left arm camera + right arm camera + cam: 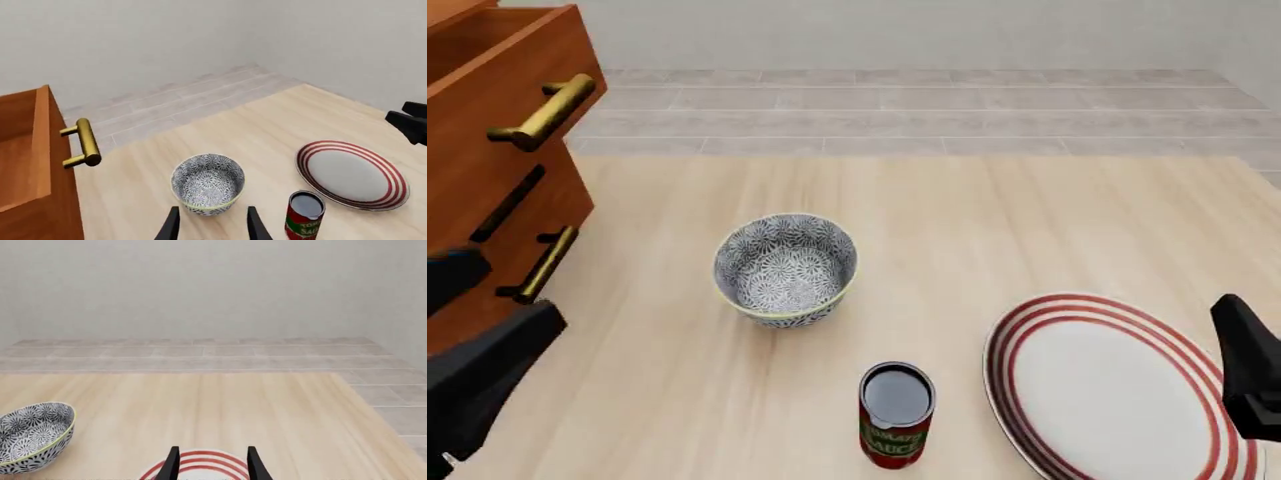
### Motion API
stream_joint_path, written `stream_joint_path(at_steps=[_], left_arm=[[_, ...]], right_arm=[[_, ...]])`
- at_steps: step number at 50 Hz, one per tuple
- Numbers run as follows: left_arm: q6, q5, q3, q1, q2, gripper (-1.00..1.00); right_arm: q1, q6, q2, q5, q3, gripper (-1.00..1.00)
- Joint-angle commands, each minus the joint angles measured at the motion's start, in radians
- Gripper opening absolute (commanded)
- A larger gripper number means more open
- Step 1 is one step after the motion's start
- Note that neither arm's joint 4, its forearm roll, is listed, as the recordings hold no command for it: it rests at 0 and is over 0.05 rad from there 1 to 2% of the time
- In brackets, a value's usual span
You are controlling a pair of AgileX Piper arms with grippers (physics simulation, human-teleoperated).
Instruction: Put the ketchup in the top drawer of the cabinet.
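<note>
Hovering left claw [213,225]: fingers spread, gripping nothing, left of bowl [207,183].
Right claw [213,464]: spread, empty, over plate [198,466].
Ketchup [896,414]: upright, desk's near edge, untouched.
Top drawer [491,105]: pulled open.

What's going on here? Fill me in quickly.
Two robot arms sit at a wooden table, and neither holds anything. The top drawer of the cabinet already stands pulled out. The ketchup stands upright on the table, between the patterned bowl and the red-ringed plate, untouched. The left gripper is open, aimed toward the bowl; the right gripper is open above the plate.
</note>
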Motion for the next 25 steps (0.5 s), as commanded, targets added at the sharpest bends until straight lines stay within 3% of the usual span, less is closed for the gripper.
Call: stream_joint_path(at_steps=[1,8,17,21,25], left_arm=[[0.016,-0.174,0.043,-0.14,0.22,1.0],[0.016,-0.424,0.092,-0.209,0.482,1.0],[0.021,-0.563,0.116,-0.278,0.645,1.0],[0.007,-0.669,0.136,-0.312,0.785,1.0],[0.006,-0.698,0.146,-0.331,0.803,1.0]], right_arm=[[0.0,-0.005,-0.004,0.01,0.0,1.0],[-0.006,-0.011,-0.005,0.015,0.0,1.0],[-0.007,-0.016,-0.005,0.018,0.0,1.0],[-0.006,-0.019,-0.005,0.02,0.0,1.0],[-0.005,-0.021,-0.005,0.02,0.0,1.0]])
